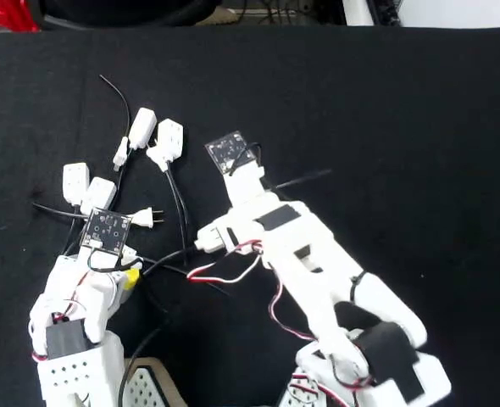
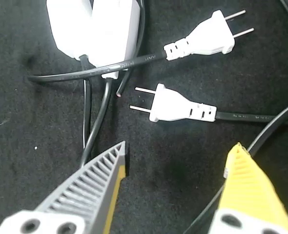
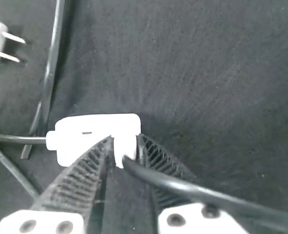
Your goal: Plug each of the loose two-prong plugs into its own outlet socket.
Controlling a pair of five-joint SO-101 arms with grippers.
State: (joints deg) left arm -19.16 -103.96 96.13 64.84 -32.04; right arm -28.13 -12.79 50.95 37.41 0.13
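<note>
Pincers are split between two jobs, as I read it. The left pincer hangs wide open and empty over the black counter. Its grey and yellow fingers are spread just short of a loose two-prong plug, a gap that looks set to come down around the plug's white body. That plug lies flat with its prongs aimed toward a pair of white outlet sockets. It is near them but apart, and dark cables run between. A second loose plug lies beyond the first, with its prongs turned away from those sockets, so it would need turning before it could go in. The right pincer is closed to a narrow gap, nipping a white plug at the near edge of a single outlet socket that rests flat on the counter with its cable leaving one end. My guess is that this hold is there to push the plug into the socket. A black cord drapes across one right finger and could drag when that arm shifts. None of the loose plugs described is seated yet.
</note>
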